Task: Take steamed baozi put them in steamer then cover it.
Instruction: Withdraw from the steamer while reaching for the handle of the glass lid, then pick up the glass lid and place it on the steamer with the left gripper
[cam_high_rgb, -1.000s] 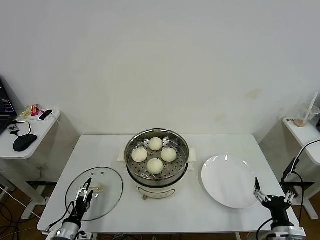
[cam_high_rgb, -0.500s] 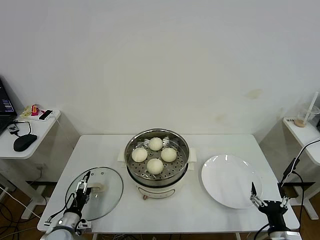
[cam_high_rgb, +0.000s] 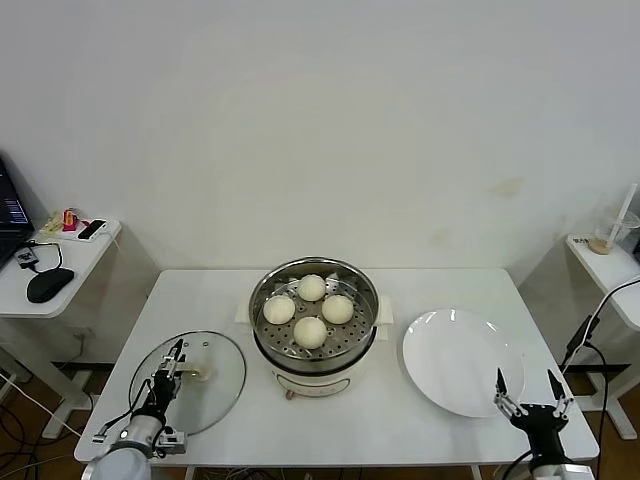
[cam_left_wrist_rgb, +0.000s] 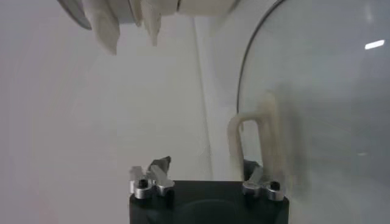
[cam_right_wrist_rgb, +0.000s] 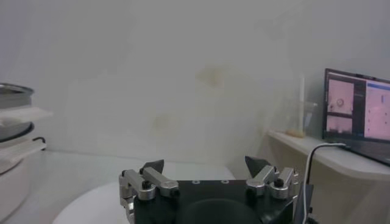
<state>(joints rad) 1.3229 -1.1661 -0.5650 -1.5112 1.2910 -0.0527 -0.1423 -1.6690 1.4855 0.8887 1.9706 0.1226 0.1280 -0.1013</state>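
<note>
Jaws: left gripper (cam_high_rgb: 170, 367) astride cover (cam_high_rgb: 188, 383) handle | right gripper (cam_high_rgb: 523, 394) spread, raised by plate (cam_high_rgb: 462, 360)

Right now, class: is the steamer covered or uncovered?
Uncovered. The steamer stands open-topped with four baozi showing on its perforated tray; the glass lid lies flat on the table to its left.

A white table (cam_high_rgb: 440, 290) stands against a plain wall, with an empty white plate (cam_high_rgb: 462, 360) on its right side. A small side desk (cam_high_rgb: 60, 262) at far left holds a black mouse (cam_high_rgb: 49, 284).
</note>
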